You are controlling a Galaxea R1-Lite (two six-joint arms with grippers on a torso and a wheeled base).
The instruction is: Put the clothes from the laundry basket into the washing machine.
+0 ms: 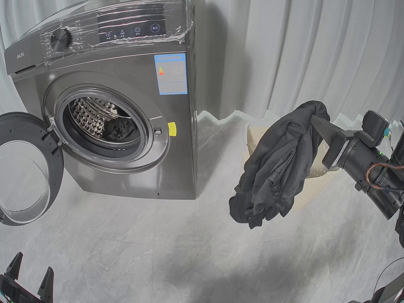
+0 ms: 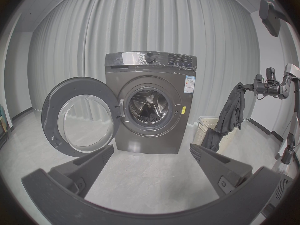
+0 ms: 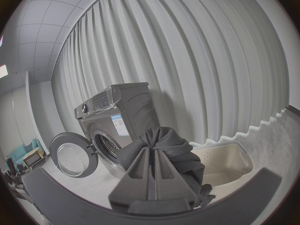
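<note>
The right pincer (image 1: 313, 120), closed tight on one crumpled black garment (image 1: 277, 160), holds it over the cream perforated laundry basket (image 1: 317, 175), at 3 o'clock from the grey front-loading washing machine (image 1: 126, 68) (round door (image 1: 25, 125) wide open, one dark garment (image 1: 122, 129) inside). Bare floor (image 1: 210, 240) lies between. The left pincer (image 1: 34, 264) gapes, empty.

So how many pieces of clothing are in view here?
2. One black garment hangs from the right gripper over the laundry basket; another dark piece lies inside the washing machine's drum. More may hide in the basket.
</note>
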